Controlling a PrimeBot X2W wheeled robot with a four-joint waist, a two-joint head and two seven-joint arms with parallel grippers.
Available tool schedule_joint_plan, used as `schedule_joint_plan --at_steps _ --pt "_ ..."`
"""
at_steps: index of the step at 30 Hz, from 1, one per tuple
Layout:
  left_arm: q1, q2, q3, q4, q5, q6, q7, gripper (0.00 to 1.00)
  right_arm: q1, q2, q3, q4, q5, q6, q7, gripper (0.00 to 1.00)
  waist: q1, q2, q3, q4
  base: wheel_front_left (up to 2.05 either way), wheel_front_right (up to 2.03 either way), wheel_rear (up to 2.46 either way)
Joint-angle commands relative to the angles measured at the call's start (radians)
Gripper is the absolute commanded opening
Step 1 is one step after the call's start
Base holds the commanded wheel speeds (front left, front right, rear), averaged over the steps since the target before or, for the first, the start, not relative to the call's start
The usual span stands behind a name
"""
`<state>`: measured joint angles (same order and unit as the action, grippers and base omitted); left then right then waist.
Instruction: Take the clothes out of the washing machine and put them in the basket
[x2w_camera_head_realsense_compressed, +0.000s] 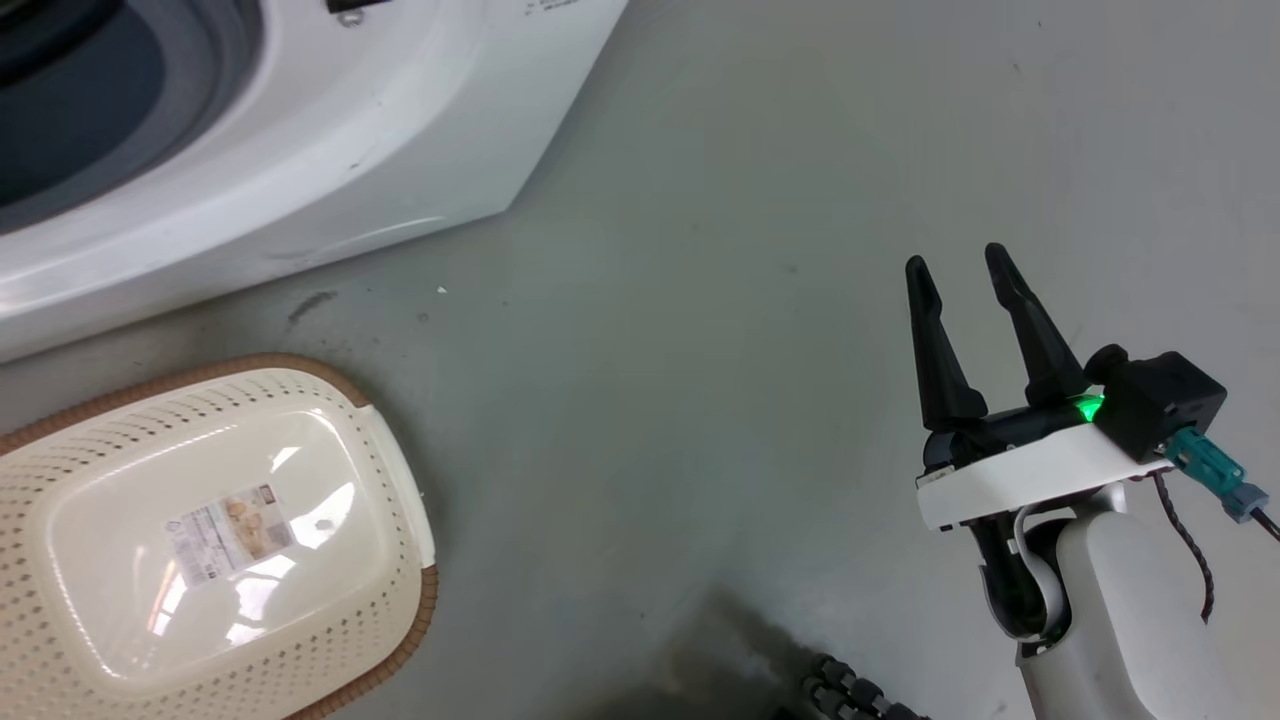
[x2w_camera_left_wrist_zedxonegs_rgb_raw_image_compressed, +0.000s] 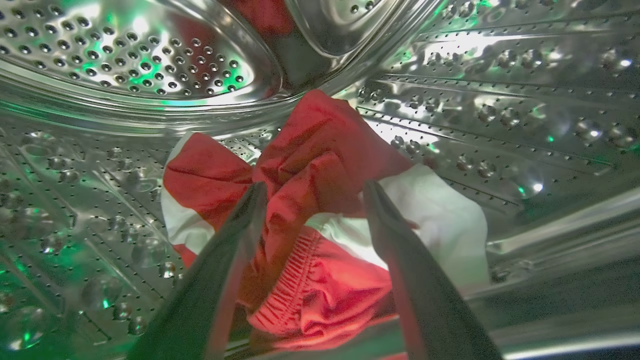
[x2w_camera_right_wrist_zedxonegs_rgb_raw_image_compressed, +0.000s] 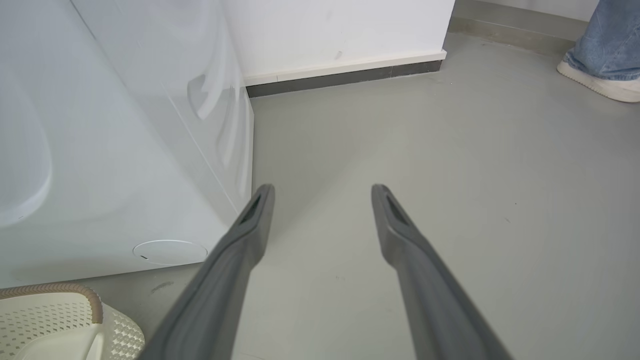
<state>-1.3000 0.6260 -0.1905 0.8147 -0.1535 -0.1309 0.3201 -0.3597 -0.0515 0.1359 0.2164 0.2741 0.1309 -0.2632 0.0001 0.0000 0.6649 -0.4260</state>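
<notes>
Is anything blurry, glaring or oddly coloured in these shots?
Left wrist view: green glints sparkle on the drum; the left gripper is blurred up close, the clothes sharper. Head view: white glare inside the basket, a green lamp glowing on the right gripper. Right wrist view: soft even light, faint reflections on the washer.

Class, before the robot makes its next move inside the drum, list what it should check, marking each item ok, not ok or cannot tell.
1. Left claw open: ok.
2. Red fold of the clothes between its fingers: ok.
3. Grip closed on cloth: not ok.
4. Basket beside the washing machine: ok.
5. Right claw open, apart from basket: ok.
6. More clothes underneath: cannot tell.
</notes>
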Motion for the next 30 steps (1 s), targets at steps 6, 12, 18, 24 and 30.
schedule_joint_plan --at_steps 6,12,18,24,30 --pt "-0.099 0.108 -0.085 -0.052 -0.077 0.001 0.169 1.0 -0.02 0.002 0.032 -0.011 0.039 0.0 -0.002 1.0 -0.0001 0.0 0.09 -0.046 0.0 0.0 0.0" --pt "-0.139 0.174 -0.119 -0.104 -0.134 0.001 0.287 1.0 -0.038 0.002 0.061 -0.018 0.072 0.0 -0.002 1.0 -0.0001 0.0 0.137 -0.064 0.0 0.0 0.0" --pt "-0.135 0.212 -0.13 -0.107 -0.172 0.001 0.36 1.0 -0.042 0.002 0.081 -0.021 0.093 0.0 -0.002 1.0 -0.0001 0.0 0.159 -0.08 0.0 0.0 0.0" --pt "-0.131 0.235 -0.138 -0.091 -0.204 0.001 0.395 0.31 -0.049 0.002 0.09 -0.018 0.111 0.0 -0.002 1.0 -0.0001 0.0 0.169 -0.091 0.0 0.0 0.0" --pt "-0.148 0.245 -0.154 -0.084 -0.227 0.001 0.405 0.0 -0.058 0.002 0.089 -0.02 0.116 0.0 -0.002 1.0 -0.0001 0.0 0.169 -0.093 0.0 0.0 0.0"
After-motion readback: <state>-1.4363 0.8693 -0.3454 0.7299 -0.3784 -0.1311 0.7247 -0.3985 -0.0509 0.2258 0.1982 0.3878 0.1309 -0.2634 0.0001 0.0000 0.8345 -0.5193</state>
